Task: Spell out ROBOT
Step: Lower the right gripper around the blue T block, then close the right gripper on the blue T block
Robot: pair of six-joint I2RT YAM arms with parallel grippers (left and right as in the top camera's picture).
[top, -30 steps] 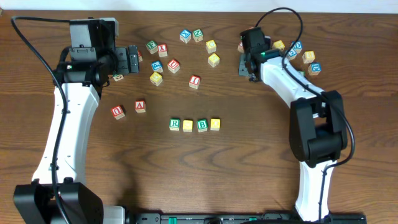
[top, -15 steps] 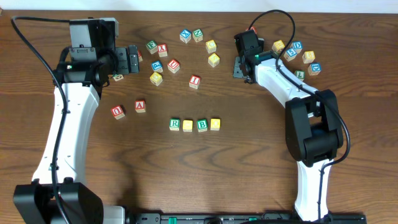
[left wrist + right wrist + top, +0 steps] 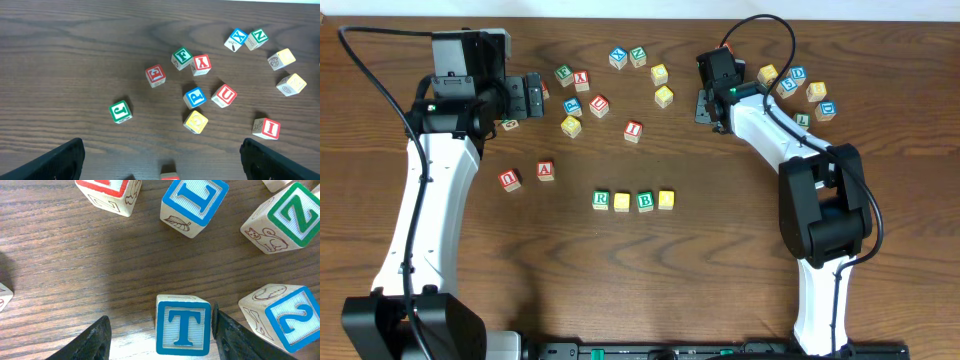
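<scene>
The row on the table reads green R [image 3: 601, 200], plain yellow cube [image 3: 622, 201], green B [image 3: 645, 201], plain yellow cube [image 3: 666, 199]. The blue-bordered T cube [image 3: 183, 325] sits on the table between the fingers of my right gripper [image 3: 160, 319]. The jaws are open: the right finger [image 3: 231, 335] is close against the cube, the left finger [image 3: 94, 341] stands well off. In the overhead view my right gripper [image 3: 705, 104] covers the T. My left gripper [image 3: 533, 95] is open and empty at the far left, also in the left wrist view [image 3: 162, 152].
Loose cubes lie round the T: blue L [image 3: 195, 200], green Z [image 3: 292, 215], blue 2 [image 3: 285, 312]. Red U [image 3: 509, 179], A [image 3: 546, 170] and I [image 3: 633, 130] lie left of centre. More cubes cluster at top centre [image 3: 620, 57] and far right [image 3: 817, 92].
My right gripper moved a little left and toward the table's near edge, then held still. The left arm and the row of cubes have not moved.
</scene>
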